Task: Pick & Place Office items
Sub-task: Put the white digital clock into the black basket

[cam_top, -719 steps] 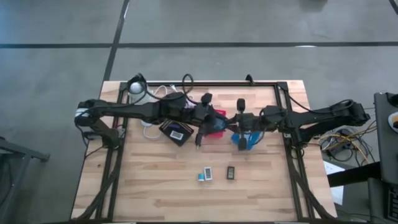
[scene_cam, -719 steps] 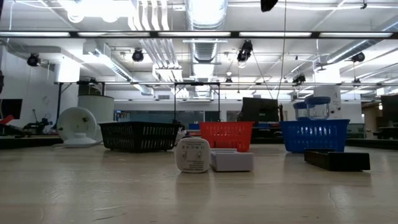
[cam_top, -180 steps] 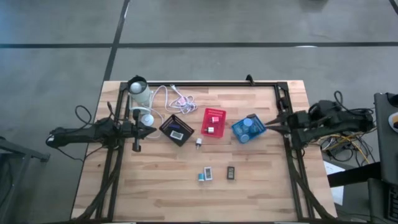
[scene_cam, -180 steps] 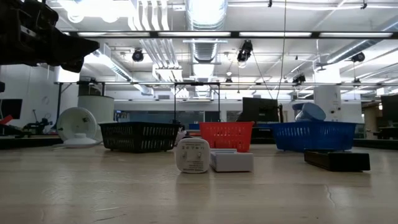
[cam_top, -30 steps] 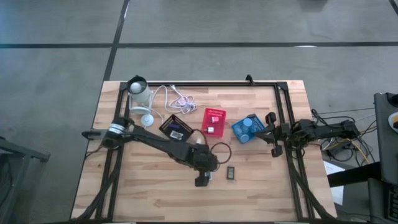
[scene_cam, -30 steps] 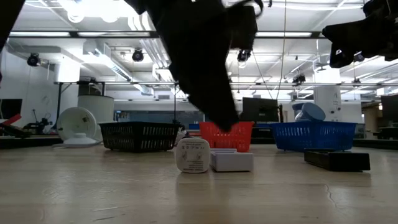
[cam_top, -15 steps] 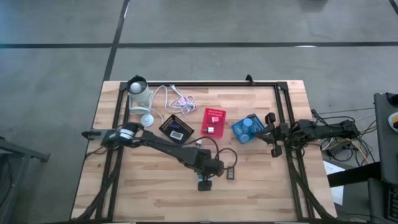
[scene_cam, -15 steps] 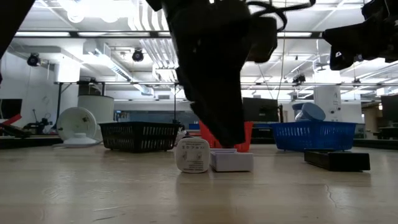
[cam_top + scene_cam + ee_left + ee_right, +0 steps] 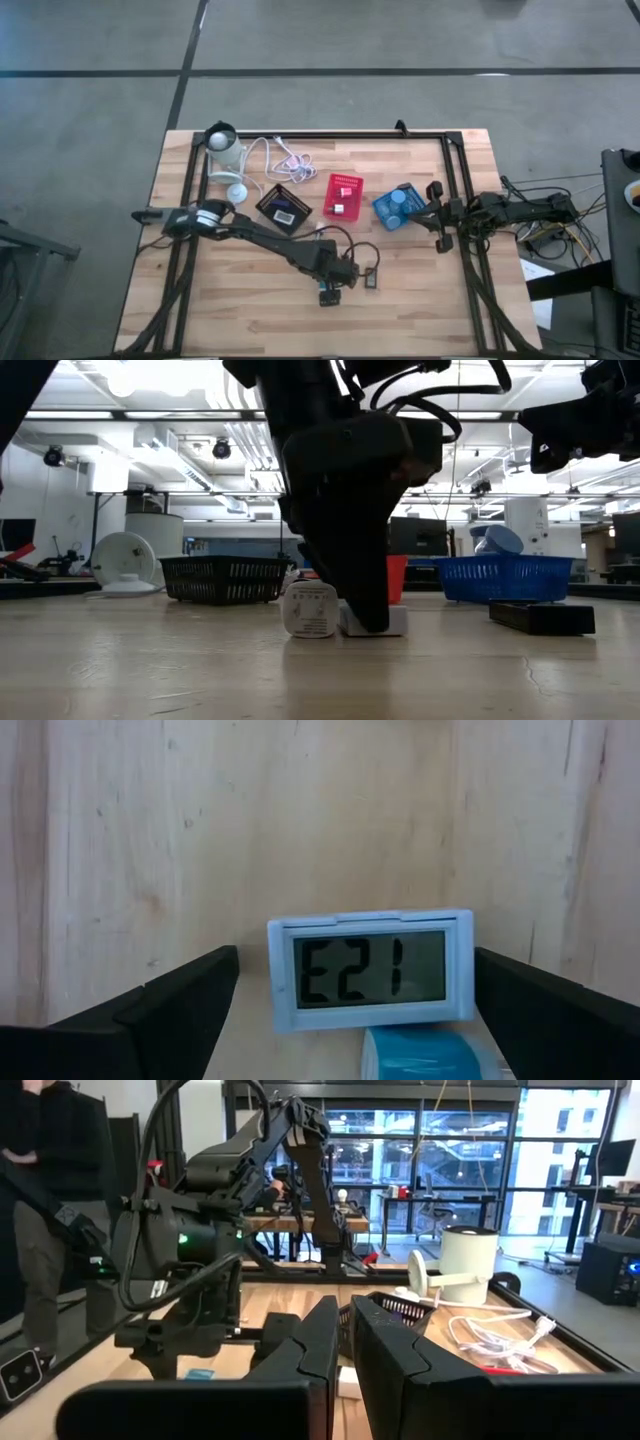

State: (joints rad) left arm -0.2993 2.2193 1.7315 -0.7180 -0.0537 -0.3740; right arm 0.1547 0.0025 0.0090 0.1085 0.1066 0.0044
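The left gripper (image 9: 331,291) hangs low over the table's (image 9: 240,300) near middle, fingers (image 9: 180,1005) spread wide. A small white clock (image 9: 370,970) lies flat between them, untouched, with a teal block (image 9: 425,1055) just beside it. The right gripper (image 9: 437,240) waits at the right edge, fingers (image 9: 310,1340) pressed together, holding nothing.

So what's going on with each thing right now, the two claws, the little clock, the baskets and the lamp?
left gripper: open, fingers either side of the clock, low over the table
right gripper: shut, empty, waiting at the table's right edge
small clock: lying flat, display on
red basket: holds small items
blue basket: holds pale-blue pieces
black basket: holds an item
lamp: standing, cable loose beside it
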